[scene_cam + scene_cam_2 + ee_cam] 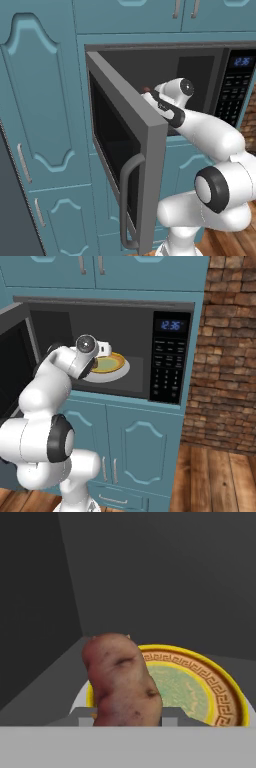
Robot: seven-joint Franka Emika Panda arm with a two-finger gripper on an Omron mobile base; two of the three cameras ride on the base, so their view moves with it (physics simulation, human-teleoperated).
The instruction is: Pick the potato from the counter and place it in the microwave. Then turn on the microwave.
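Note:
The potato [120,679], a tan-brown lump, stands upright between my gripper's [127,718] two dark fingertips, so the gripper is shut on it. It hangs inside the microwave [172,307], over the near left rim of a yellow-rimmed plate [200,682] on the cavity floor. In the right base view my hand [103,349] reaches into the cavity just above that plate [114,363]. From the left base view a sliver of the potato [146,90] peeks past the open door [127,125], next to my wrist.
The microwave door swings out to the left, with its curved handle [126,200] near my arm's base. A black keypad [169,373] with a blue display sits at the oven's right. Teal cabinets [135,446] lie below, a brick wall [225,356] to the right.

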